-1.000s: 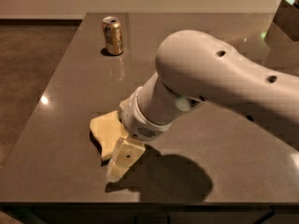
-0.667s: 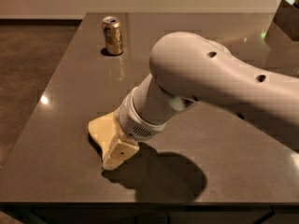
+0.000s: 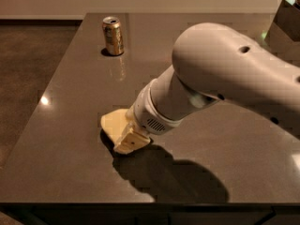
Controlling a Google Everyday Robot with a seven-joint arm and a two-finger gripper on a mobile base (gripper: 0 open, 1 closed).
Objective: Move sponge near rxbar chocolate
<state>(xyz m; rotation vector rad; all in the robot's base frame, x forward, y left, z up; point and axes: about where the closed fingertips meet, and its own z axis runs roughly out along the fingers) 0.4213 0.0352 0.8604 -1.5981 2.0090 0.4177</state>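
The pale yellow sponge (image 3: 112, 123) is held in my gripper over the dark table (image 3: 70, 139) towards its front left. My gripper (image 3: 127, 142) is down at the sponge's near right side and covers part of it, with the white arm (image 3: 220, 74) reaching in from the right. The rxbar chocolate is not in view; the arm may be hiding it.
A gold drink can (image 3: 113, 35) stands upright at the back left of the table. A dark box-like object (image 3: 285, 25) sits at the back right corner. The table's front edge (image 3: 140, 203) runs close below the gripper, and the floor lies to the left.
The arm has swung a little to the right and away from the camera. The gripper and the sponge have shifted slightly the same way across the table.
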